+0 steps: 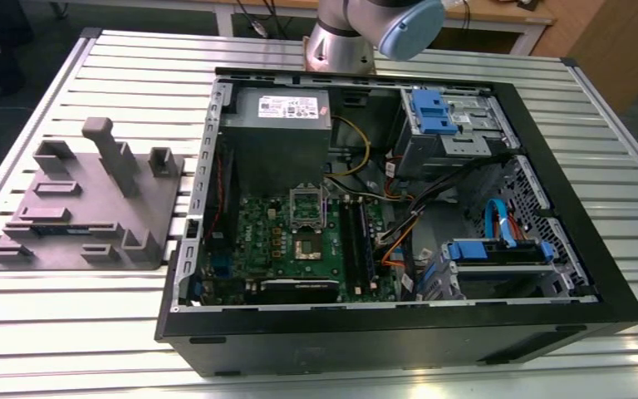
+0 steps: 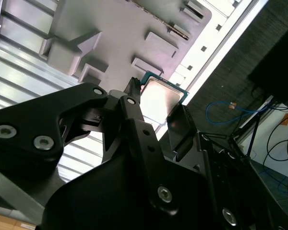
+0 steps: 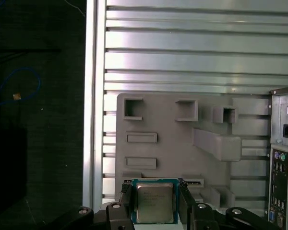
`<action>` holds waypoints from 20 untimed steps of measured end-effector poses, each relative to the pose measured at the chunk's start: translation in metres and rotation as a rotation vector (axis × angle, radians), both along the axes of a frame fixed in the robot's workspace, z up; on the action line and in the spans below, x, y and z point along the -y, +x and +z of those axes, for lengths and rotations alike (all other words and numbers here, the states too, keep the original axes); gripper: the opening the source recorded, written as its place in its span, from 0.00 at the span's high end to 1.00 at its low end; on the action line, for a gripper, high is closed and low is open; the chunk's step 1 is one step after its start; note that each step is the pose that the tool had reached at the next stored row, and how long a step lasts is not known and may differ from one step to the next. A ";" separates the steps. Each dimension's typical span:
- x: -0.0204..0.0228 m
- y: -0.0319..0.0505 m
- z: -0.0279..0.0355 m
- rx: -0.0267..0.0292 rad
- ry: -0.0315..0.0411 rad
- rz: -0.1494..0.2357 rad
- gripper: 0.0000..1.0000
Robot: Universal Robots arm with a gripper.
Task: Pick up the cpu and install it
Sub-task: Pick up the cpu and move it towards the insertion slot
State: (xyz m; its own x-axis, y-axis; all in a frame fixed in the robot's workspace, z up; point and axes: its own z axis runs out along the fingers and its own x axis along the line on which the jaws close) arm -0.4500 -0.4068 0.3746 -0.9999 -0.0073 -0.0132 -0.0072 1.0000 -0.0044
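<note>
The cpu point(image 3: 155, 202) is a small square chip with a silver-grey top and a green rim. It sits between the two black fingers point(image 3: 126, 200) of my gripper point(image 3: 155, 205), which is shut on it. In the second wrist view the cpu point(image 2: 159, 97) shows the same way, held in the gripper point(image 2: 158, 108) well above the grey holder plate point(image 2: 115, 33). The open computer case point(image 1: 397, 324) lies on the table with its green motherboard point(image 1: 269, 241) facing up. The board's socket point(image 1: 306, 208) stands open near its middle.
The grey holder plate point(image 1: 86, 208) with raised blocks and slots lies on the slatted metal table point(image 1: 97, 75), at the exterior view's left of the case. Inside the case are a grey power supply point(image 1: 280, 125), blue drive bays point(image 1: 430, 112) and loose cables point(image 1: 408, 208). The arm's base point(image 1: 341, 41) stands behind the case.
</note>
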 end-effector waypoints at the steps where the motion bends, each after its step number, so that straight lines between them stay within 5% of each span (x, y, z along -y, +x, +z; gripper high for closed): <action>1: 0.0000 0.0007 0.0000 0.0000 0.0000 0.000 0.53; 20: 0.0000 0.0018 0.0042 -0.0001 0.0000 -0.003 0.53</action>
State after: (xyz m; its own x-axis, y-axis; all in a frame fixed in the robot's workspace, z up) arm -0.4482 -0.4067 0.3788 -0.9999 -0.0041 -0.0132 -0.0040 1.0000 -0.0044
